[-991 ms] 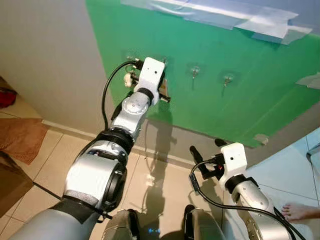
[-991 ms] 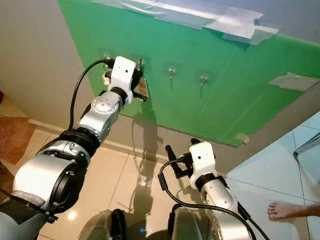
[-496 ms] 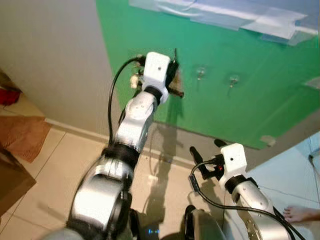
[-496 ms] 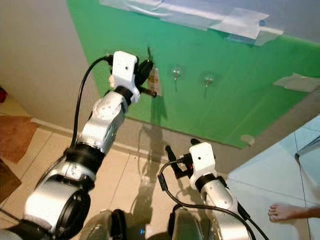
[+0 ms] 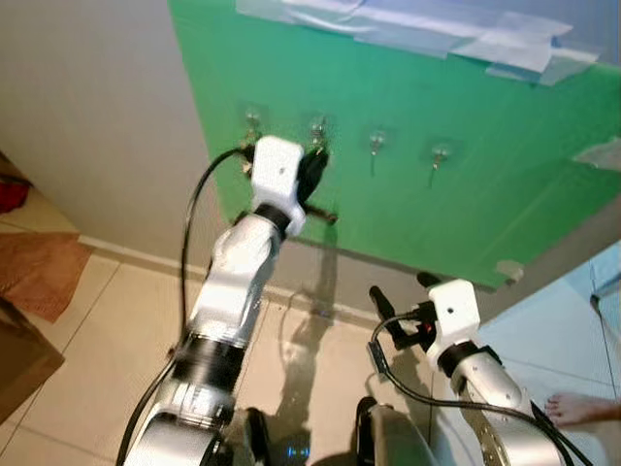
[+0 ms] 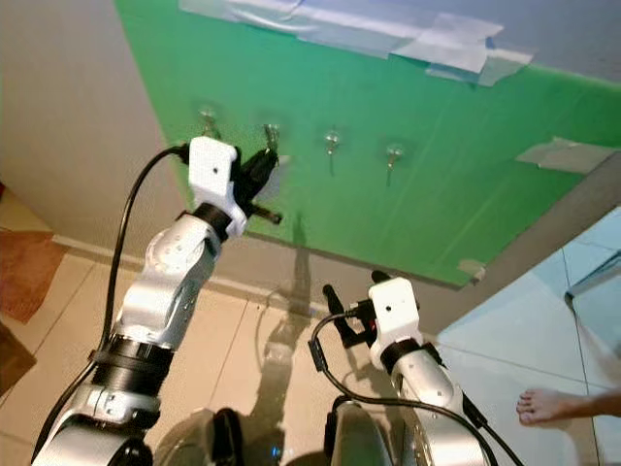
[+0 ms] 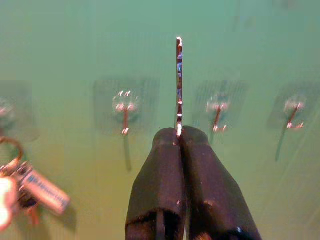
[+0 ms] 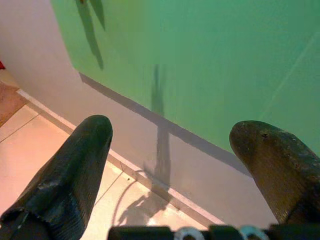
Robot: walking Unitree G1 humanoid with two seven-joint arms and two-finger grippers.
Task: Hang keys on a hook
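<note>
keys [image 7: 22,182] cut off at edge, blurred, hook partly hidden

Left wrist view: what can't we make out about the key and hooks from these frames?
- Key: seen edge-on in the left wrist view, so its shape and any ring are unreadable; the left gripper hides its lower end.
- Keys hanging at the side: blurred and cut by the picture's edge; their hook is partly out of frame.
- Head views: the left gripper's body hides whether the key touches the hook.
- Hooks: tips slightly blurred.
</note>
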